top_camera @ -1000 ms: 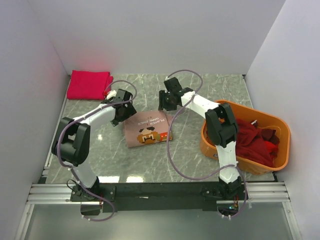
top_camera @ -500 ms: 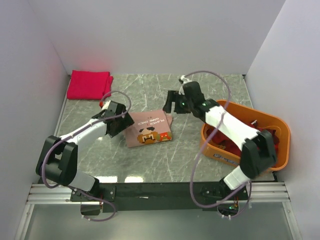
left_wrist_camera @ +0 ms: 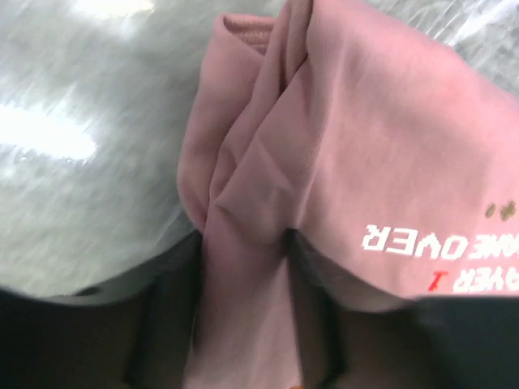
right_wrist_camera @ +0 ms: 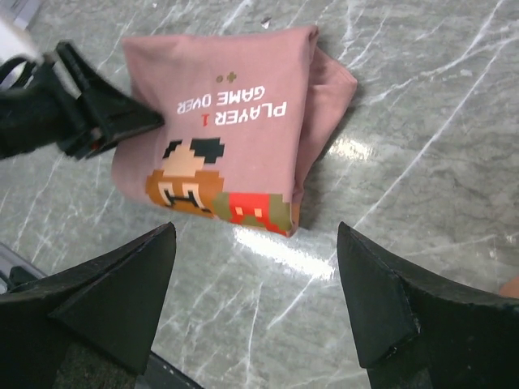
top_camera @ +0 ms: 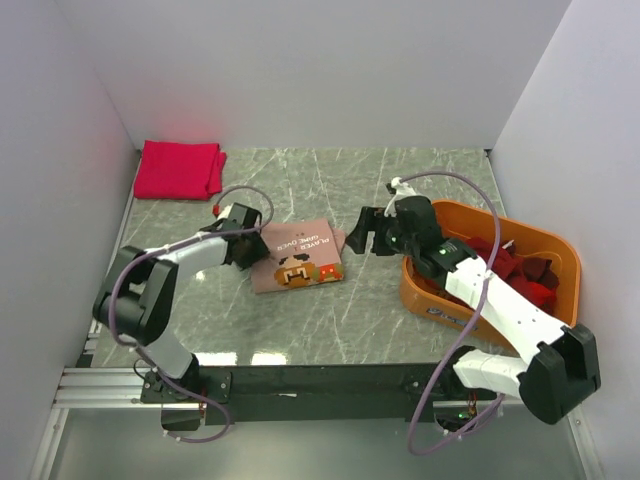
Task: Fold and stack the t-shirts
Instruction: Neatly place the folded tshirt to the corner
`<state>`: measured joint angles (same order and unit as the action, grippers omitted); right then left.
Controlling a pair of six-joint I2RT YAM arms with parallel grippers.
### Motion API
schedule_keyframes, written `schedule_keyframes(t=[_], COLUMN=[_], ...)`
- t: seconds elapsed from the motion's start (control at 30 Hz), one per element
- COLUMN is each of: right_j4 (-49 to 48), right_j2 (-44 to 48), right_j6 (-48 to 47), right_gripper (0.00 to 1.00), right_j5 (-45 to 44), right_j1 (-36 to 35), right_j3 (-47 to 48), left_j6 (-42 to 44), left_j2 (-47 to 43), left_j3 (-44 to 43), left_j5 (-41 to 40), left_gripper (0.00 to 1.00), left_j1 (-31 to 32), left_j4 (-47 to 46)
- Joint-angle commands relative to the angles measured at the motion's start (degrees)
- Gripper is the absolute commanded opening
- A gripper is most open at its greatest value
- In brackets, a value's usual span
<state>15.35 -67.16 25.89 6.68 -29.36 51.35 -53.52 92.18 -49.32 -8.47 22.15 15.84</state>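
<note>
Left gripper [left_wrist_camera: 243,312] is pinched on the bunched edge of the folded dusty-pink t-shirt [left_wrist_camera: 381,146], which lies flat just ahead of its fingers. That looks like a hold for adjusting it where it lies. Right gripper [right_wrist_camera: 255,235] hovers short of the opposite edge, jaws wide apart and empty, probably keeping clear.

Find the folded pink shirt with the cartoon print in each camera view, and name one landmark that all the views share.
Top view: the pink shirt lies near the centre of the picture.
Left wrist view: it fills the centre and right, seen very close.
Right wrist view: it lies in the upper middle.
Shared landmark: the white "GAME OVER" lettering on the shirt.
</note>
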Motion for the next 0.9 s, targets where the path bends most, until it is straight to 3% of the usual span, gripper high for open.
schedule_keyframes(t=[0.0,0.1,0.13,0.17,0.2,0.37,0.5,0.67,0.87], right_j4=[-0.7,-1.2,-1.6,-1.7,-1.8,-2.9,-4.2,-5.2,-5.2], right_j2=[3.1,4.2,4.5,4.8,5.3,6.6,8.1,9.3,8.7], right_j6=[-0.7,-0.7,-0.5,-0.8,-1.0,-1.8,-2.2,-2.6,-2.9], right_gripper=[0.86,0.86,0.86,0.86,0.86,0.86,0.86,0.86,0.86], right_j5=[0.0,0.1,0.2,0.4,0.2,-3.3,-5.7,-6.6,-7.9], right_j1=[0.4,0.4,0.4,0.5,0.5,0.5,0.6,0.5,0.6], right_j3=[-1.6,-3.4,-3.9,-4.2,-4.9,-7.1,-8.8,-9.6,-9.6], left_j6=[1.4,2.6,3.2,3.4,3.6,5.7,10.9,23.4,40.3], left_j2=[5.8,10.3,11.1,12.0,13.9,20.5,23.4,23.0,20.7], left_j3=[-3.6,-7.1,-8.2,-11.5,-13.3,-30.4,-39.8,-46.3,-45.7], left_j5=[-1.0,-2.4,-3.3,-4.9,-6.5,-22.1,-33.2,-39.0,-39.5], left_gripper=[0.48,0.32,0.14,0.04,0.01,0.01,0.01,0.01,0.01], left_j1=[1.2,1.4,1.3,1.4,1.4,1.3,1.1,-1.6,-4.9], left_j4=[1.4,2.7,3.8,5.0,8.6,20.6,23.4,18.0,2.4])
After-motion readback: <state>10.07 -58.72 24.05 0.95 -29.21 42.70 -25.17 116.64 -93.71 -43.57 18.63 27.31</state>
